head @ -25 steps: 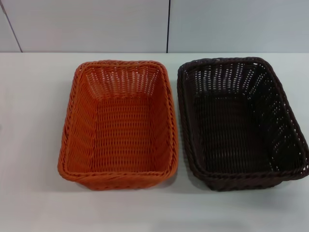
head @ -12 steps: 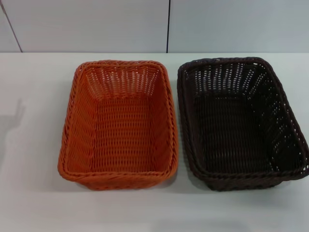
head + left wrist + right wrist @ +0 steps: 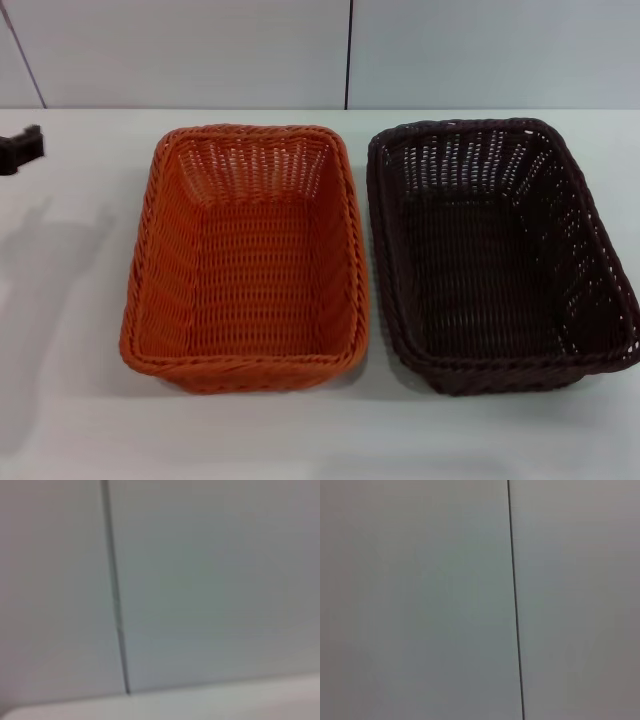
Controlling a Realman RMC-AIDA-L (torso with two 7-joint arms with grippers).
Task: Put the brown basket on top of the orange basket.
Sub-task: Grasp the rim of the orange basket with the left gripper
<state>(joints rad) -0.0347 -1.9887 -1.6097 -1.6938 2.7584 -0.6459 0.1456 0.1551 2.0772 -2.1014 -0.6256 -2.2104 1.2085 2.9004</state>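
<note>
Left gripper (image 3: 22, 148), head view: only a small dark part visible at the picture's left edge. Near-black, matte, blocky casing with squared corners; stepped outline, with a raised square lug at the outer end and a lower section running off the edge. No cables, screws or markings discernible. Fingers not distinguishable. Wrist views: no part of either arm shown.

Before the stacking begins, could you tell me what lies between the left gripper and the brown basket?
In the head view, the orange basket sits between the left gripper and the brown basket.
</note>
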